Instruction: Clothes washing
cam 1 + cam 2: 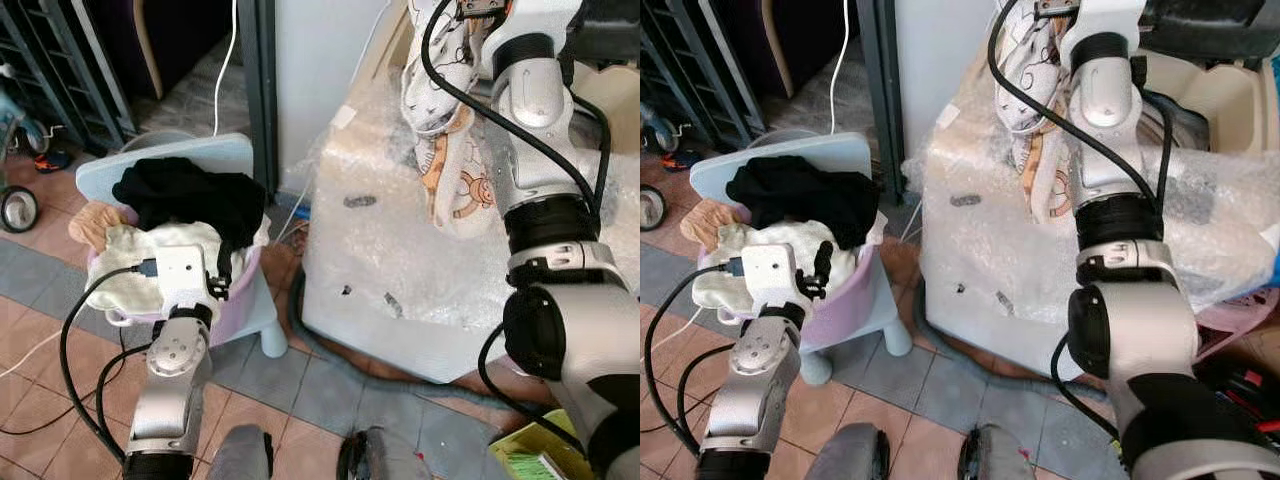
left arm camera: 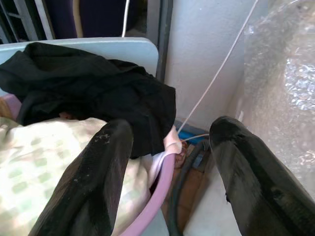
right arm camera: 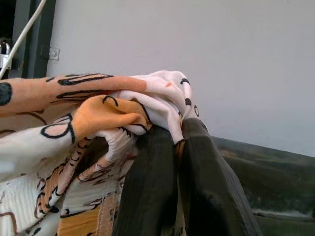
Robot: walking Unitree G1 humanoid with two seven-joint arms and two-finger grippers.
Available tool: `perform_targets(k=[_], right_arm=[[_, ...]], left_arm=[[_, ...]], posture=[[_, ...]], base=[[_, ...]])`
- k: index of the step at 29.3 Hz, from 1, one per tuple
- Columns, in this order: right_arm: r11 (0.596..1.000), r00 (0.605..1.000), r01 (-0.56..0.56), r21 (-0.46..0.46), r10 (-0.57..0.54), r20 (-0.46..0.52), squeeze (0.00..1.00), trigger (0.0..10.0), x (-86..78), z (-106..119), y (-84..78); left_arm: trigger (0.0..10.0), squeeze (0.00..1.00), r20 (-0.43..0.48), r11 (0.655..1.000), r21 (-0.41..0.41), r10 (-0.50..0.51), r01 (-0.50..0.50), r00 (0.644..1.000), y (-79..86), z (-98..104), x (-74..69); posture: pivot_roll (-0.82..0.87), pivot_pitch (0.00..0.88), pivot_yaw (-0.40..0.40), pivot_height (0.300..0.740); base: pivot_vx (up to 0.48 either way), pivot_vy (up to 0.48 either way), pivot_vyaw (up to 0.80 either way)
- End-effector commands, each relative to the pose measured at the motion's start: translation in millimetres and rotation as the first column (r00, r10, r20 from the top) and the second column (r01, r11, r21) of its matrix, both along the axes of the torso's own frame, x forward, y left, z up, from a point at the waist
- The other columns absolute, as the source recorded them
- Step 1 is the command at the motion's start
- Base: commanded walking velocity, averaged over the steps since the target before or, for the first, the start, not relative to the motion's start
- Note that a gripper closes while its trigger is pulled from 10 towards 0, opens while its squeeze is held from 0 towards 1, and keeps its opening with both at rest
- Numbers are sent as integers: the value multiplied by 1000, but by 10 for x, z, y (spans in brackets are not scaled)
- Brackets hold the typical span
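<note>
A white and orange printed garment point(image 1: 447, 150) hangs over the bubble-wrapped washing machine point(image 1: 400, 270); my right gripper point(image 3: 174, 147) is shut on its top fold, high up by the wall. To the left, a pink laundry basket point(image 1: 243, 300) on a pale blue stool point(image 1: 262, 320) holds a black garment point(image 1: 195, 195) and a cream checked cloth point(image 2: 29, 167). Just above the basket's near rim my left gripper point(image 2: 170, 142) hangs open, with nothing between its fingers point(image 2: 93, 182).
A dark door frame point(image 1: 262, 90) stands between basket and machine. Cables and a hose point(image 2: 184, 172) run along the tiled floor by the machine's base. A wheeled cart point(image 1: 20, 205) sits at far left. A yellow-green bin point(image 1: 530, 455) is at bottom right.
</note>
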State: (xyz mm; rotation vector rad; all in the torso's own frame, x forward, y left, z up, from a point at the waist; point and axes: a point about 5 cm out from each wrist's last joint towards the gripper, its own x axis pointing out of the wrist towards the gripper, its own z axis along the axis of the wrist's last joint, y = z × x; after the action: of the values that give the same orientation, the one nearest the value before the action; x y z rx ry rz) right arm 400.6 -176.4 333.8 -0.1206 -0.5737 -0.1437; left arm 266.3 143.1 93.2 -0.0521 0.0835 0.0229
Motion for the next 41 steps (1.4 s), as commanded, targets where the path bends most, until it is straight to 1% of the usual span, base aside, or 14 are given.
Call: perform_targets(k=[1,3,6,9,10,11,15,19,24,28,30,32,36,41], right_arm=[[987,993,108,118,-101,-69,0,10000,40,-70,-240],[965,976,180,193,-151,-156,0,10000,75,-229,-354],[863,913,325,387,-181,-365,0,10000,75,-637,-629],[828,876,380,412,-179,-448,0,10000,44,-851,-738],[820,873,381,427,-167,-458,737,10000,39,-892,-751],[816,876,368,445,-144,-461,1000,10000,37,-924,-750],[850,902,268,453,-57,-428,1000,10000,59,-947,-659],[930,941,81,358,48,-336,1000,10000,75,-855,-453],[957,982,-19,290,72,-174,1000,10000,-51,-798,-380],[946,970,-124,300,179,-163,1000,10000,-54,-807,-292],[928,942,-241,285,295,-162,1000,10000,-76,-806,-197],[844,842,-453,289,511,-174,1000,10000,-163,-839,-40],[795,766,-563,227,605,-217,1000,10000,-285,-917,21],[647,572,-750,140,740,-353,1000,10000,-528,-1021,83]], left_arm=[[10000,0,5,1000,-6,-15,15,1000,-73,24,4],[10000,0,0,1000,-3,-13,13,1000,-82,20,15],[10000,0,-7,1000,5,-3,3,1000,-78,11,24],[10000,0,-13,1000,7,3,-2,1000,-65,-2,17],[10000,0,-16,1000,7,6,-5,1000,-62,-7,16],[10000,0,-18,1000,6,7,-7,1000,-60,-9,15],[10000,0,-17,1000,9,7,-6,1000,-64,-9,25],[10000,0,-21,1000,14,6,-5,1000,-66,-9,34],[10000,0,-31,1000,19,15,-14,999,-54,-21,43],[10000,0,-30,1000,24,17,-17,999,-44,-11,67],[10000,0,-28,999,25,21,-20,999,-40,-8,66],[10000,0,-32,999,20,31,-31,999,-24,-12,61],[10000,0,-40,999,18,30,-30,999,-28,-24,56],[10000,0,-45,1000,16,28,-27,999,-33,-31,48]], posture=[[64,135,-44,740],[65,134,-45,740],[66,133,-44,740],[62,130,-47,740],[61,131,-46,740],[61,131,-47,740],[56,125,-50,740],[55,124,-53,740],[59,120,-54,740],[55,138,-49,740],[56,133,-45,740],[46,135,-44,740],[41,138,-48,740],[38,142,-43,740]], base=[[0,0,0],[0,0,0],[0,0,0],[0,0,0],[0,0,0],[0,0,0],[0,0,0],[0,0,0],[0,0,0],[0,0,0],[0,0,0],[0,0,0],[0,0,0],[0,0,0]])
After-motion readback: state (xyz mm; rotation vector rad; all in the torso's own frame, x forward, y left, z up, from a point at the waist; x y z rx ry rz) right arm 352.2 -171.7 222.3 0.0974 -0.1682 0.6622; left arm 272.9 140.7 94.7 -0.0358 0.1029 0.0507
